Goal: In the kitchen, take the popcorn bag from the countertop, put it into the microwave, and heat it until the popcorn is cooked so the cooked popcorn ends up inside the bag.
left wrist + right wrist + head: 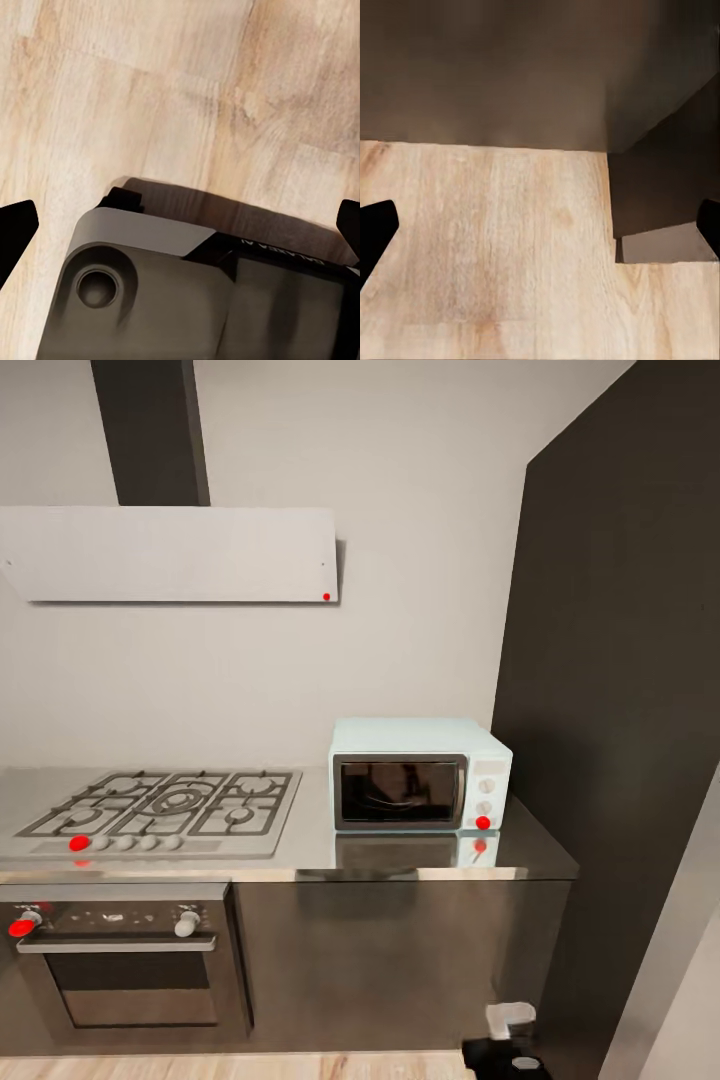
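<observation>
- The microwave (420,775) sits right of centre in the head view, on the steel counter (310,850), its door closed and a red knob at its lower right corner.
- Behind the dark door glass something pale and curved shows faintly — too dim to say whether it is the popcorn bag or just the turntable.
- No bag lies on the stretch of counter in the frame; the hob (165,810) fills the left part, with the oven (125,960) under it and the hood (170,555) in the upper left.
- Left gripper (180,225): dark fingertips at the far left and right edges of its wrist picture, spread wide, nothing between them; below it the robot's own base and wood floor (150,90).
- Right gripper (540,232): fingertips likewise at the two side edges, spread and empty, over floor beside the dark cabinet front (510,75).
- Both arms hang low — so no handling step is in hand.
- The scene fits two stages: the bag elsewhere on the counter and yet to be fetched, or the bag already shut inside.
- Settling which calls for a closer look through the glass and along the rest of the counter.
</observation>
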Robot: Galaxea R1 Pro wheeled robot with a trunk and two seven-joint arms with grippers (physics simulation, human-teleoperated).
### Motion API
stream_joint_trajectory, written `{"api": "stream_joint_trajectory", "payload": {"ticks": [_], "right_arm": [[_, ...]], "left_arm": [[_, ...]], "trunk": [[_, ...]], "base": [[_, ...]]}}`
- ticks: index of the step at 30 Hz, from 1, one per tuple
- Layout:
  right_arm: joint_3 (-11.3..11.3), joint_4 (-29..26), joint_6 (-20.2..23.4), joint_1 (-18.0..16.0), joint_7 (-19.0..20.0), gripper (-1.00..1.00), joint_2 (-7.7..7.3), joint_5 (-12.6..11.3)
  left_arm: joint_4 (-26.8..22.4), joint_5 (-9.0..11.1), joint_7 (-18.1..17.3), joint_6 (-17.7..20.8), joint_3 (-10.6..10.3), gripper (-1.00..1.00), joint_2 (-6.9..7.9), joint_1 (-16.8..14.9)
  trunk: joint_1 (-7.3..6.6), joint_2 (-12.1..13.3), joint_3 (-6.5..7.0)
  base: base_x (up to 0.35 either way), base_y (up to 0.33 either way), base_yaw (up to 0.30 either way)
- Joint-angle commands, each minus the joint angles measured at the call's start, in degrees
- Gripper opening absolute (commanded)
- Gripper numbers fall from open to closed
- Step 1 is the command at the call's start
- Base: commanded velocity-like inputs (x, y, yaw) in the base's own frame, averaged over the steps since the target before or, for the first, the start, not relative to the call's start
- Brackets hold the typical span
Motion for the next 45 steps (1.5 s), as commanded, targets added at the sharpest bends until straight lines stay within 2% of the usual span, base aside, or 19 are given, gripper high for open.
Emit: {"api": "stream_joint_trajectory", "payload": {"ticks": [1, 3, 7, 11, 13, 16, 18, 20, 21, 23, 25, 27, 28, 30, 32, 33, 40, 45], "right_arm": [[-0.32, -0.63, 2.71, -2.93, 0.25, 1.00, 0.69, 0.52], [-0.34, -1.44, 7.36, -7.88, 0.56, 1.00, 1.28, 0.51], [-0.31, -2.85, 12.83, -14.99, 0.77, 1.00, 1.28, 0.40], [-0.34, -12.93, 21.46, -16.61, 0.78, 1.00, 1.28, 0.33], [-0.04, -21.50, 27.36, -17.04, 0.78, 1.00, 1.28, 0.21], [2.20, -29.70, 35.55, -20.72, 0.78, 1.00, 1.28, 0.09], [2.78, -32.56, 40.85, -25.00, 0.78, 1.00, 1.28, 0.06], [2.94, -33.26, 42.63, -28.62, 0.78, 1.00, 1.28, 0.06], [2.90, -33.25, 42.62, -29.17, 0.78, 1.00, 1.28, 0.06], [2.78, -32.39, 40.45, -29.90, 0.88, 1.00, 1.28, -0.24], [2.58, -28.19, 31.35, -30.09, 1.73, 1.00, 1.28, -3.95], [2.51, -23.28, 24.42, -30.13, 2.28, 1.00, 1.28, -6.32], [2.49, -21.54, 22.07, -30.14, 2.37, 1.00, 1.28, -6.76], [2.33, -17.68, 14.58, -30.12, 2.45, 1.00, 1.20, -7.44], [2.16, -15.50, 6.13, -30.15, 2.53, 1.00, -0.39, -7.71], [2.14, -14.40, 3.95, -30.11, 2.59, 1.00, -0.74, -7.73], [2.03, -10.70, 2.63, -30.07, 2.30, 1.00, -2.68, -7.76], [2.02, -5.25, 2.41, -30.07, 1.84, 1.00, -4.53, -7.69]], "left_arm": [[-0.01, 0.40, 0.21, -0.15, -0.48, 1.00, 0.01, -0.03], [-0.01, 0.40, 0.16, -0.15, -0.48, 1.00, 0.03, -0.03], [-0.08, 0.39, 0.13, -0.21, -0.48, 1.00, 0.03, -0.03], [-0.10, 0.25, -0.11, -0.22, -0.48, 1.00, 0.08, -0.03], [-0.10, 0.22, -0.32, -0.22, -0.49, 1.00, 0.04, -0.03], [-0.10, 0.15, -0.39, -0.22, -0.55, 1.00, 0.03, -0.03], [-0.10, 0.19, -0.40, -0.22, -0.56, 1.00, 0.03, -0.03], [-0.10, 0.21, -0.40, -0.22, -0.55, 1.00, 0.03, -0.03], [-0.12, 0.21, -0.40, -0.22, -0.54, 1.00, 0.03, -0.03], [-0.16, 0.16, -0.40, -0.22, -0.50, 1.00, 0.03, -0.03], [-0.30, 0.14, -0.35, -0.15, -0.48, 1.00, 0.03, -0.03], [-0.34, 0.13, -0.34, -0.08, -0.48, 1.00, 0.03, -0.03], [-0.35, 0.13, -0.37, -0.05, -0.48, 1.00, 0.00, -0.03], [-0.32, 0.17, -0.39, 0.02, -0.48, 1.00, -0.08, -0.03], [-0.28, 0.21, -0.40, 0.06, -0.43, 1.00, -0.10, -0.03], [-0.28, 0.21, -0.40, 0.05, -0.44, 1.00, -0.07, -0.03], [-0.28, 0.13, -0.49, -0.04, -0.44, 1.00, 0.02, -0.03], [-0.28, 0.15, -0.47, -0.04, -0.44, 1.00, 0.09, -0.03]], "trunk": [[0.00, -0.06, -0.10], [0.00, -0.06, -0.10], [0.00, -0.06, -0.10], [0.00, -0.06, -0.10], [0.00, -0.06, -0.10], [0.00, -0.06, -0.10], [0.00, -0.06, -0.10], [0.00, -0.06, -0.10], [0.00, -0.06, -0.10], [0.00, -0.06, -0.10], [0.00, -0.06, -0.10], [0.00, -0.06, -0.10], [0.00, -0.06, -0.10], [0.00, -0.06, -0.10], [0.00, -0.06, -0.10], [0.00, -0.06, -0.10], [0.00, -0.06, -0.10], [0.00, -0.06, -0.10]], "base": [[0.000, 0.000, 0.000], [0.000, 0.000, 0.000], [0.000, 0.000, 0.000], [0.000, 0.000, 0.000], [0.000, 0.000, 0.000], [0.000, 0.000, 0.000], [0.000, 0.000, 0.000], [0.000, 0.000, 0.000], [0.000, 0.000, 0.000], [0.000, 0.000, 0.000], [0.000, 0.000, 0.000], [0.000, 0.000, 0.000], [0.000, 0.000, 0.000], [0.000, 0.000, 0.000], [0.000, 0.000, 0.000], [0.000, 0.000, 0.000], [0.000, 0.000, 0.000], [0.000, 0.000, 0.000]]}}
